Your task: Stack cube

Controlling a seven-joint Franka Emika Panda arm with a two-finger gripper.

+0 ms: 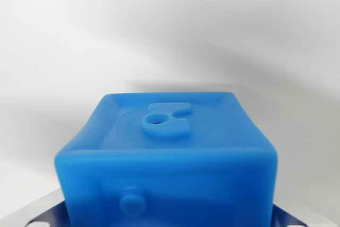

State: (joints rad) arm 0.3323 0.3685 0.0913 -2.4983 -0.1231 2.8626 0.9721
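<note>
Across the lower half of the frame, your blue cube (167,158) sat hard against the camera, its raised-emblem face tilted upward and its near face filling the bottom edge. Metal finger parts (45,213) showed at both lower corners, flanking the cube, so it lay squarely between them. You could not tell whether the pincer was clamped on it. No second cube appeared on the white surface (170,30) beyond.

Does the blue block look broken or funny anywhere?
Nothing looks broken. The blue cube fills the lower part of the wrist view, with a raised shape with a hole on its top and a round bump on the near side. Its edges are soft and rounded, with no visible cracks. The white surface behind is plain. No second cube shows.
</note>
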